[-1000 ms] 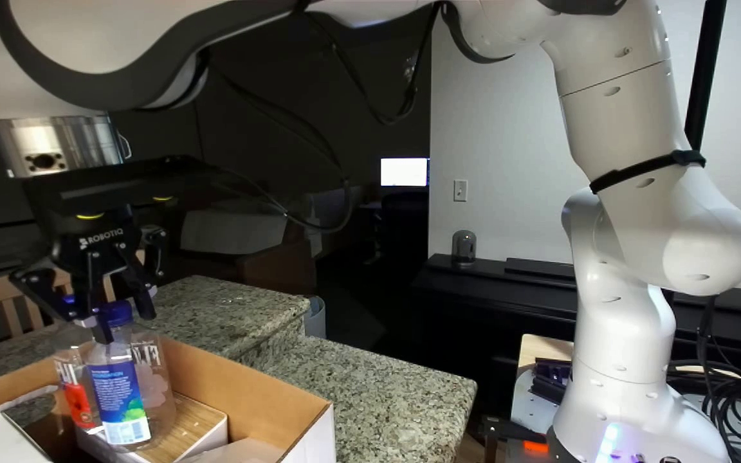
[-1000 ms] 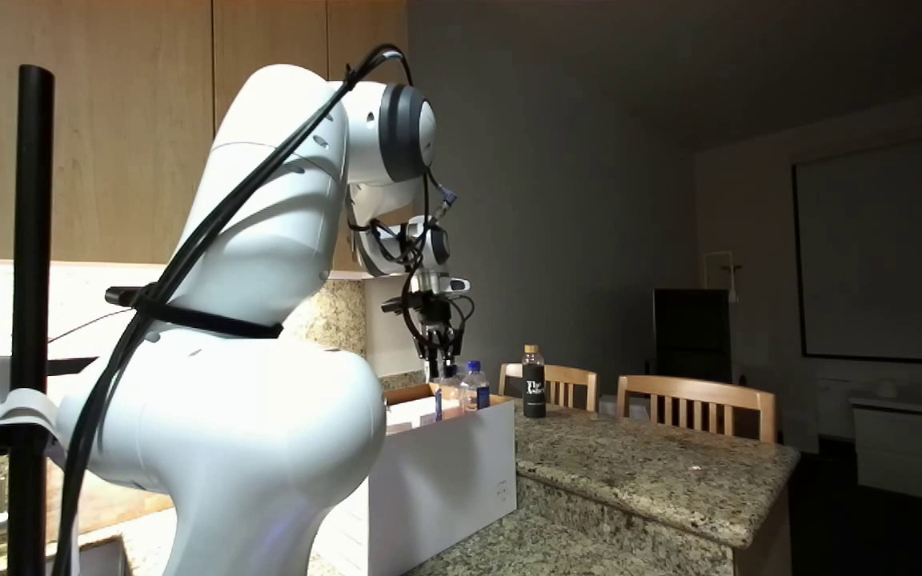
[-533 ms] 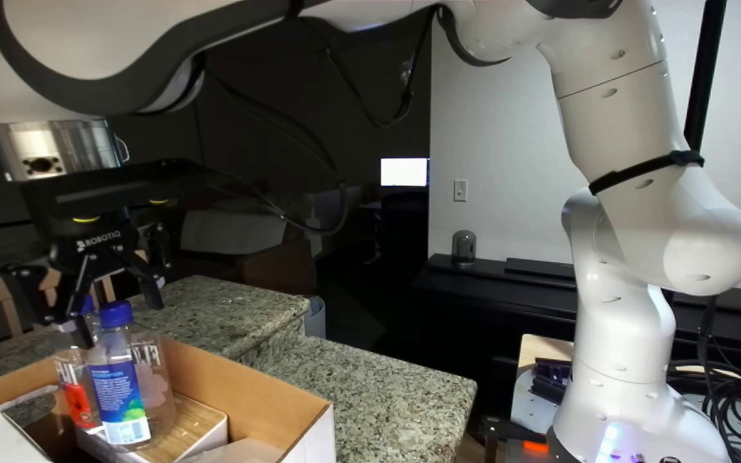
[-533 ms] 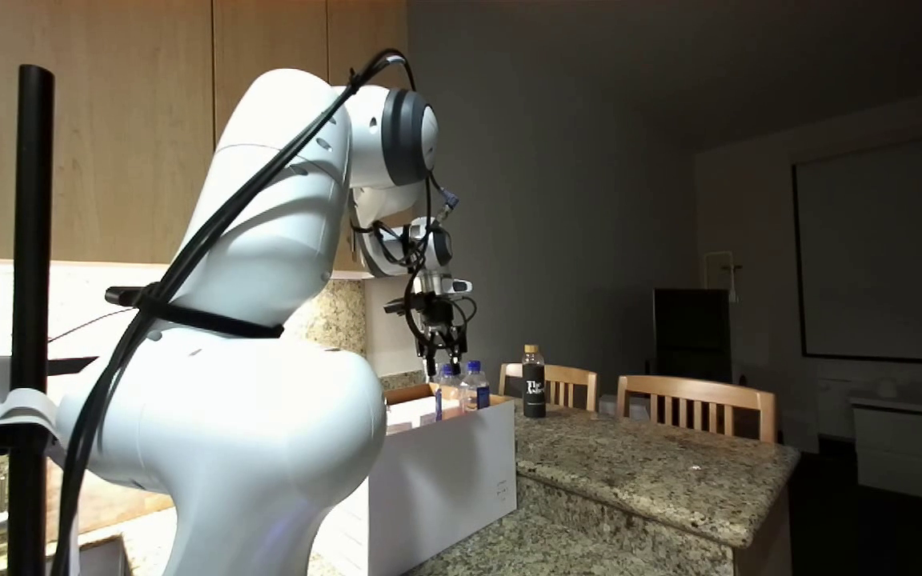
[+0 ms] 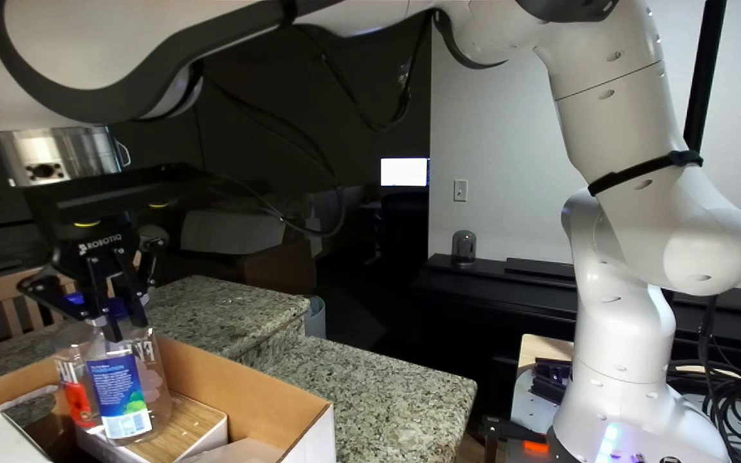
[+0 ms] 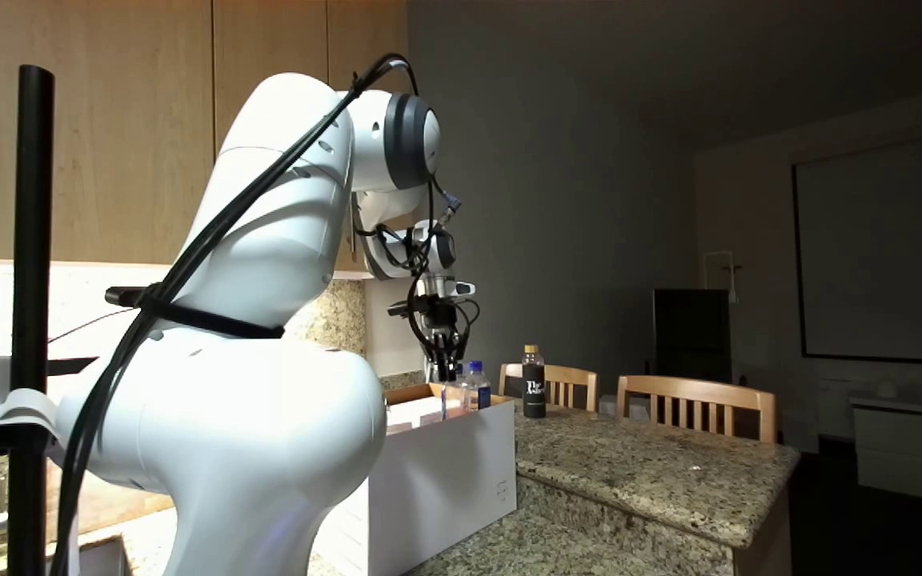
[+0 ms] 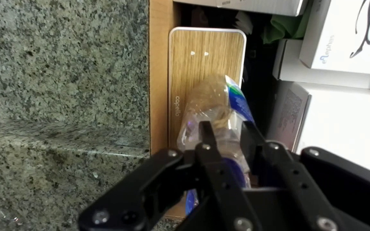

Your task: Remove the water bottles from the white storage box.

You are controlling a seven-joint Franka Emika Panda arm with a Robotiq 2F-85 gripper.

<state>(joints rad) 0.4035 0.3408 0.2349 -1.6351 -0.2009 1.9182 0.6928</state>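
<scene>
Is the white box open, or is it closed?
Open: in the wrist view, a wood-patterned package shows inside the white storage box.

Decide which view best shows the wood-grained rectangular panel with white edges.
The wrist view: it shows the panel from above, "capello" lettering readable. An exterior view shows the panel partly; elsewhere it cannot be discerned.

From the gripper [image 7: 227, 131] in the wrist view, open room lies at twelve o'clock over the wood-grain box [image 7: 210, 54]; a narrow gap [image 7: 259, 91], depth unclear, at one. White cartons [image 7: 342, 112] block three; another water bottle [image 7: 189, 202], mostly hidden, seven; the white storage box [image 7: 158, 96] wall, nine.
</scene>
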